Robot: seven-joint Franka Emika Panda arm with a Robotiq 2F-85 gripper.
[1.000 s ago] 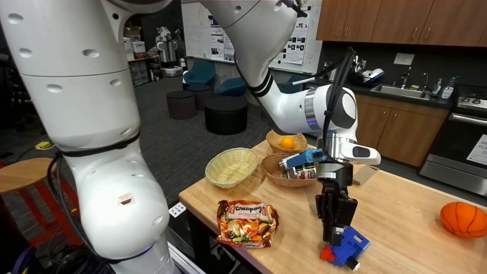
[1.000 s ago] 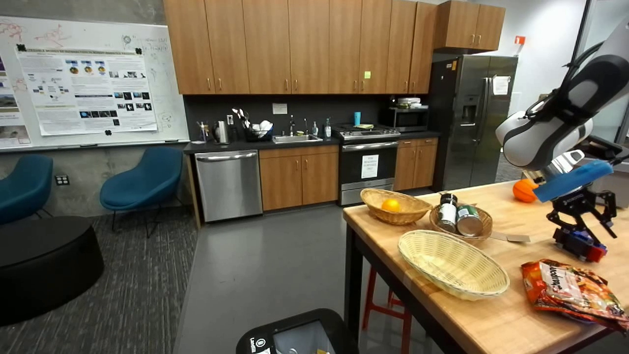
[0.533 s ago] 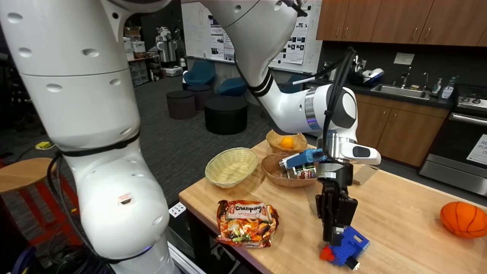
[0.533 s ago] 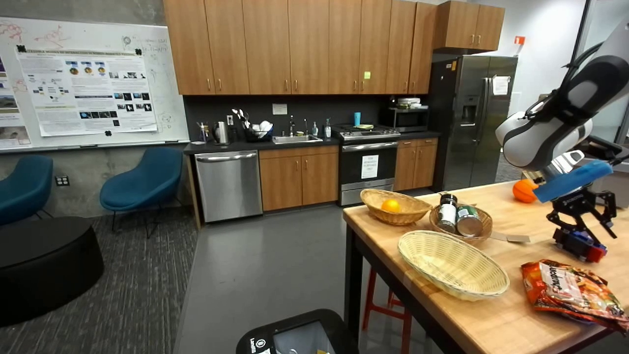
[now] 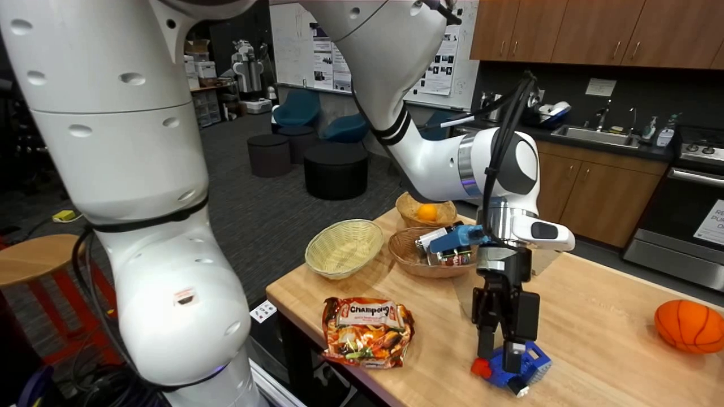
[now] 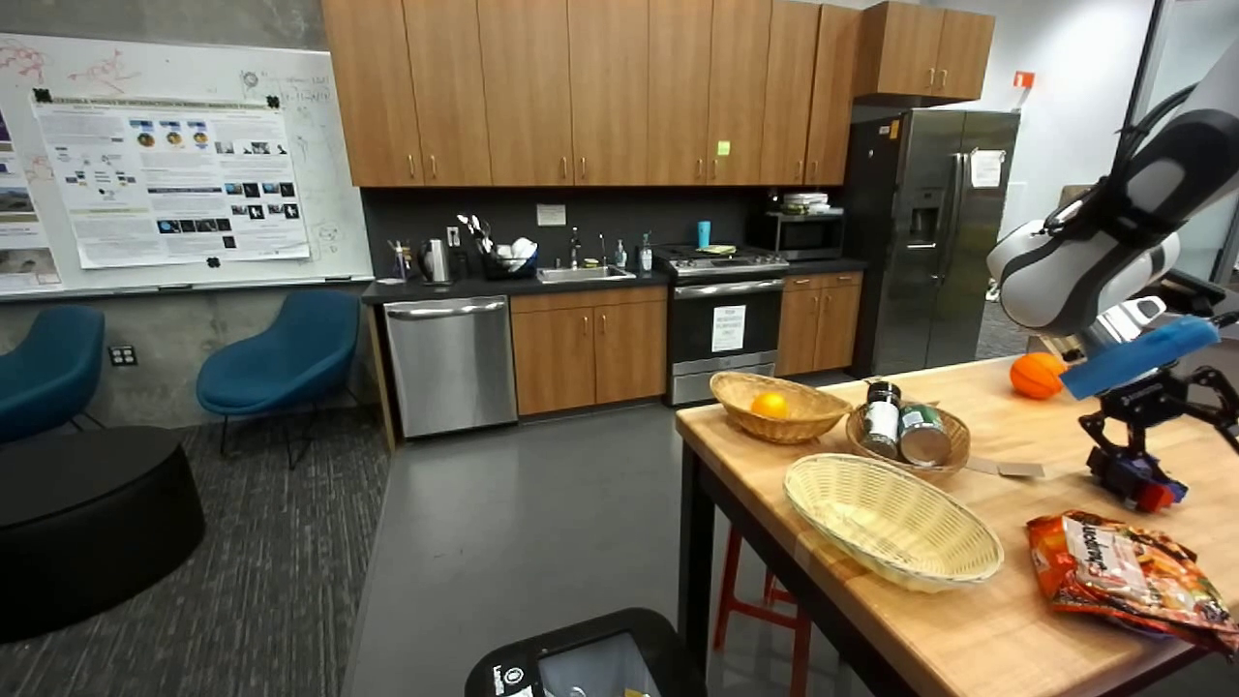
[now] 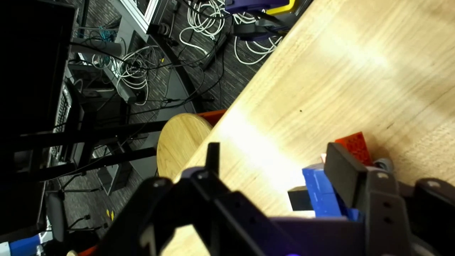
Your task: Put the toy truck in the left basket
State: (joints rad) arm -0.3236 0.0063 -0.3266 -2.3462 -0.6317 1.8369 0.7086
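Pincer [image 7: 273, 156] spread wide, grasping nothing, hangs right at the toy truck [image 5: 526, 372], which sits on the wooden counter [image 5: 599, 339], in from the edge nearest the robot [image 5: 164, 265]. One finger [image 7: 342, 174] overlaps the blue body as I look down on it; whether they touch I cannot tell. Its partner hangs well apart, so I judge the truck off-centre, not yet squarely in the gap. To do this grab well, I would shift the pincer sideways until the body lies between both fingers, then lower and squeeze the blue sides, sparing the red end, which may come loose. Closing from here would likely just shove or tip it.

Outward from there, a noodle bag [image 5: 367, 333] lies along the same edge, near the corner where the side edge begins. By that side edge, between its two corners, sits the pale basket [image 5: 342, 249], woven bottom showing, ready for the truck. Further in beside it, the brown basket [image 5: 412, 265] holds a jar [image 6: 882, 423] and a can [image 6: 923, 433]. At the far corner, a tan basket [image 6: 815, 416] carries an orange [image 6: 770, 405].
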